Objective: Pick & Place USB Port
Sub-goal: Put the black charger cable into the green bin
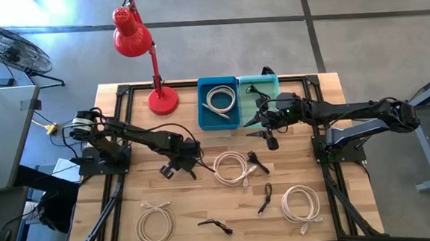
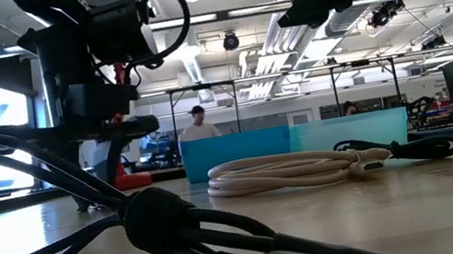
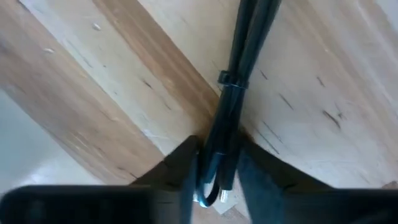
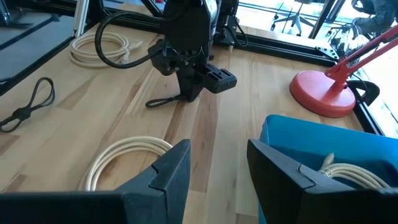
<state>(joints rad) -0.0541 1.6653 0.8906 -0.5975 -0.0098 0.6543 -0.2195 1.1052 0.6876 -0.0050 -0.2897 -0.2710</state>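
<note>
The USB cable in play is a black bundle [image 3: 239, 56] with a tie [image 3: 231, 79], lying on the wooden table. My left gripper [image 1: 182, 166] stands over it near the table's middle, pointing down, shut on it; the right wrist view shows this left gripper [image 4: 189, 90] with the cable's loop [image 4: 160, 101] sticking out beside it. My right gripper [image 1: 268, 136] hovers open above the table by the blue bin [image 1: 218, 101] and teal bin [image 1: 260, 94], holding nothing. In its own view the right gripper [image 4: 217, 168] has wide-apart fingers. My left gripper [image 3: 217, 180] pinches one end of the black bundle [image 3: 219, 155] between its two fingers, coming from above and pointing down. The rest of the bundle runs out from between the fingers and lies on the table.
White coils lie on the table [image 1: 231, 166], [image 1: 155, 220], [image 1: 301, 203]; another sits in the blue bin. Loose black cables lie on the table [image 1: 258, 161], [image 1: 265, 198], [image 1: 217, 225]. A red lamp [image 1: 147, 57] stands at the far edge, left of the bins.
</note>
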